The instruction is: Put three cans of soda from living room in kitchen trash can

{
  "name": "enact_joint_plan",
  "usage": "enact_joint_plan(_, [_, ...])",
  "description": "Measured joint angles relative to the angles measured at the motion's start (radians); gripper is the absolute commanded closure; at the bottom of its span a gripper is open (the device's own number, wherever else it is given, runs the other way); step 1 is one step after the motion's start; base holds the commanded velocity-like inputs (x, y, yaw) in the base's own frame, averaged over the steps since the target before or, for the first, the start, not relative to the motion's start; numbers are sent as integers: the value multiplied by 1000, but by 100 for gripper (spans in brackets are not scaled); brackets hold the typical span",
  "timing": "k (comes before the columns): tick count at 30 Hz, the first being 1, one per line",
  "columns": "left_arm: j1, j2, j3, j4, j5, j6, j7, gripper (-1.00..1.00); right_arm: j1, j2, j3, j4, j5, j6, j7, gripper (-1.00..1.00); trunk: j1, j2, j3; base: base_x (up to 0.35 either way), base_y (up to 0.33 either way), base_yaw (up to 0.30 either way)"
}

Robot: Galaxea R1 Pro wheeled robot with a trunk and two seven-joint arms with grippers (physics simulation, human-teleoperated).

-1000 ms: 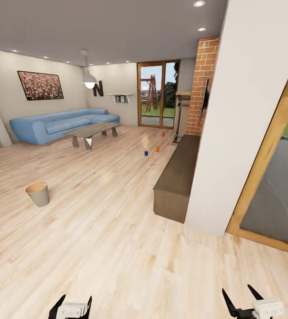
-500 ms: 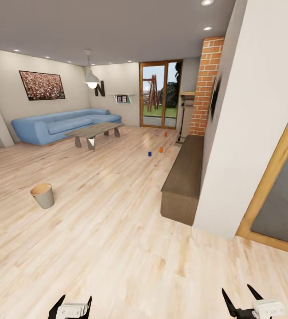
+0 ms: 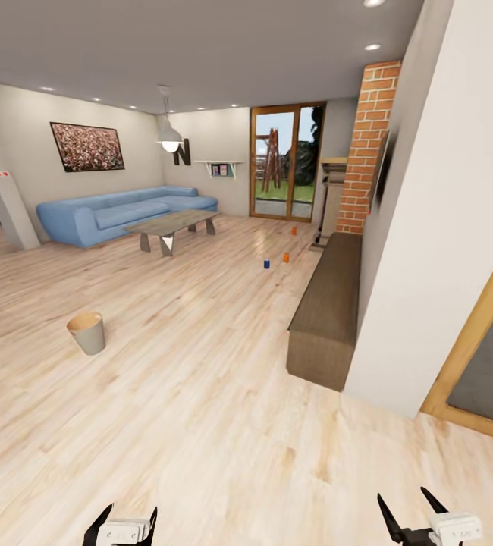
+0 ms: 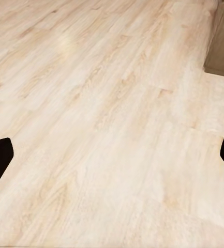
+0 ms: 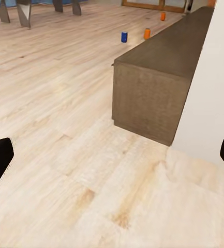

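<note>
Three soda cans stand on the living room's wood floor far ahead. The blue can (image 3: pixel 266 264) and an orange can (image 3: pixel 286 258) are close together; another orange can (image 3: pixel 294 230) sits farther back near the glass door. The right wrist view also catches the blue can (image 5: pixel 124 37) and both orange cans (image 5: pixel 147 33) (image 5: pixel 163 16). The pale trash can (image 3: pixel 87 333) stands upright on the floor at the left, brown inside. My left gripper (image 3: pixel 131 517) and right gripper (image 3: pixel 405 503) hang low at the picture's bottom edge, both open and empty, far from the cans.
A long low dark-brown cabinet (image 3: pixel 328 307) runs along the right wall (image 3: pixel 444 227) beside the brick fireplace (image 3: pixel 366 144). A blue sofa (image 3: pixel 117 212) and a coffee table (image 3: pixel 172 225) stand at the back left. Wide open floor lies between me and the cans.
The whole head view has shifted, so the camera has moved: cans, bin and cabinet sit further right in the picture and slightly nearer. Both grippers keep their pose.
</note>
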Motion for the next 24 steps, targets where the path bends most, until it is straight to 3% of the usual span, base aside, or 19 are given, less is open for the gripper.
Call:
enact_joint_plan(7, [0, 0, 0, 0, 0, 0, 0, -100, 0, 1, 1, 0, 0, 0, 0, -100, 0, 0, 0, 3, -25, 242])
enact_joint_plan(20, [0, 0, -1, -1, 0, 0, 0, -100, 0, 2, 3, 13, 2, -1, 0, -100, 0, 0, 0, 119, -164, 254])
enact_joint_plan(24, [0, 0, 0, -1, 1, 1, 0, -100, 0, 2, 2, 16, 39, -1, -1, -100, 0, 0, 0, 269, -116, 118])
